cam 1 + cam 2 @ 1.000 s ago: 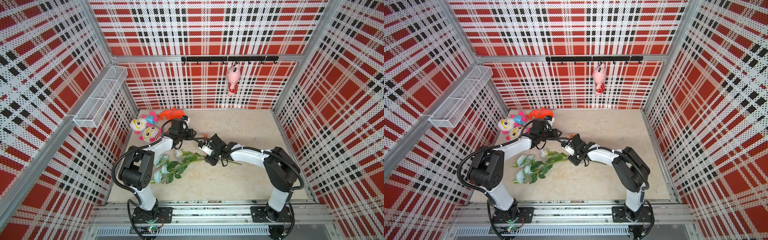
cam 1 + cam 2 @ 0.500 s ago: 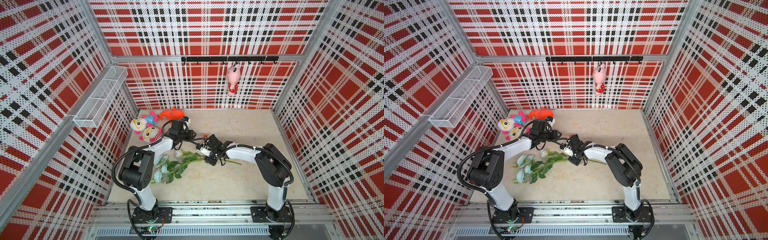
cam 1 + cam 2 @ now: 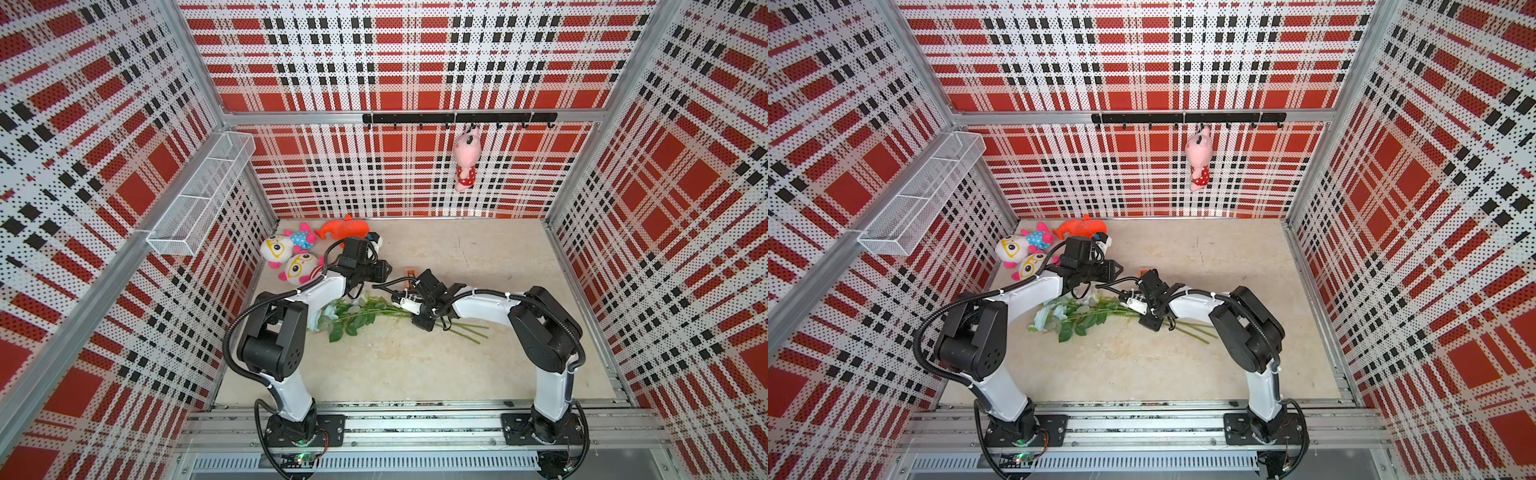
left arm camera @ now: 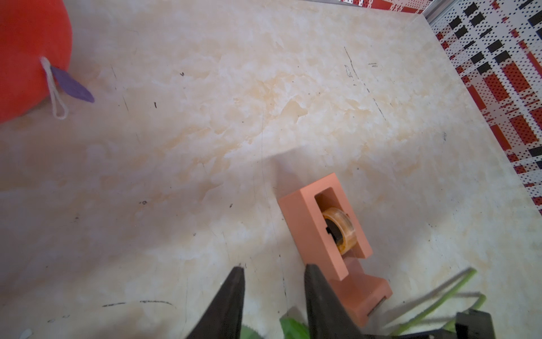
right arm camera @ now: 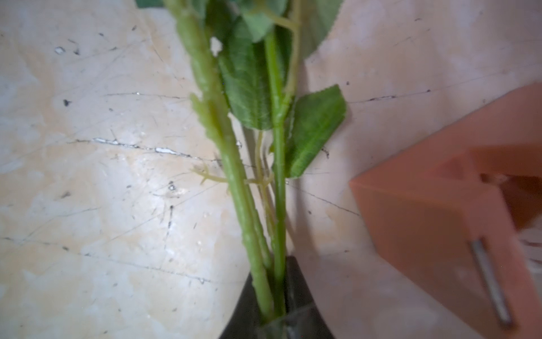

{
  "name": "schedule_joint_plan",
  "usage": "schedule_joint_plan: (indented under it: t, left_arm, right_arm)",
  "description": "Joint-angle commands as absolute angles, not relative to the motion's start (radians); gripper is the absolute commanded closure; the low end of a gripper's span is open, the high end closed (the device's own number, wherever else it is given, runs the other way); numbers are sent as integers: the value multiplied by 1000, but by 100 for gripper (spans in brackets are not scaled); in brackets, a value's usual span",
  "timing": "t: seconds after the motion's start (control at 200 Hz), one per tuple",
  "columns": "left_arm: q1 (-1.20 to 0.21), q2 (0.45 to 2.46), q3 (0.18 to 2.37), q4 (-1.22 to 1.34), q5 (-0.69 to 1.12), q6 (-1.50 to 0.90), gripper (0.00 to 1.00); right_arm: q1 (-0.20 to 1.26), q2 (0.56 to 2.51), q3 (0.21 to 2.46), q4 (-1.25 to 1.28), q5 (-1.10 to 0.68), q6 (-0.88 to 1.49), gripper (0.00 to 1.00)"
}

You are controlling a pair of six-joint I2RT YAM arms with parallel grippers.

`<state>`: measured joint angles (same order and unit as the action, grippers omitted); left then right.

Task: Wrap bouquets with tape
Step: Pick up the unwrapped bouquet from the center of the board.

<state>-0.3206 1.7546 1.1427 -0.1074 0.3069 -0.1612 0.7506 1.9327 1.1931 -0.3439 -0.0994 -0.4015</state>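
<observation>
1. Where the bouquet lies flat on the worktop, its pale rose heads point toward the left edge and its bare stem ends toward the right edge.
2. Low over that bunch reaches the right arm. In the right wrist view, the right jaws are closed on the green stems, which run straight out from between them, with leaves just beyond.
3. Near the middle of the worktop, just beside the stems on their far-edge side, the orange-tan tape dispenser stands upright, and the clear roll sits in its slot.
4. Bent over from the left edge, the left arm holds the left jaws well above the worktop, short of the dispenser. They stand narrowly apart with only worktop and some green leaves showing between them. Both tips are clear of the dispenser.
5. Several plush toys crowd the far left corner. A pink plush hangs from the hook rail on the back wall, and a wire basket is fixed to the left wall.
</observation>
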Motion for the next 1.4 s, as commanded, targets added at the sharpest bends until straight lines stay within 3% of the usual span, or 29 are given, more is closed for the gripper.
schedule_joint_plan:
  t: [0.0,0.251,0.741,0.932,1.082,1.398]
  left_arm:
    - [-311,1746,1188,-145,326,-120,63]
    - [-282,1698,1220,-151,351,-109,63]
    - [-282,1614,1215,-137,314,-78,62]
    - [-333,1607,1234,-188,168,25,41]
    - [-342,1544,1176,-103,144,82,0]
    - [-340,1461,1099,21,203,285,2]
  right_arm:
    - [747,1894,1157,-310,-81,-467,90]
    - [747,1804,1070,-229,-100,-610,100]
    - [747,1708,1005,-114,-62,-808,100]
    - [748,1679,982,-35,-38,-866,100]
    - [747,1667,973,26,-29,-908,100]
    - [747,1677,1005,39,4,-970,100]
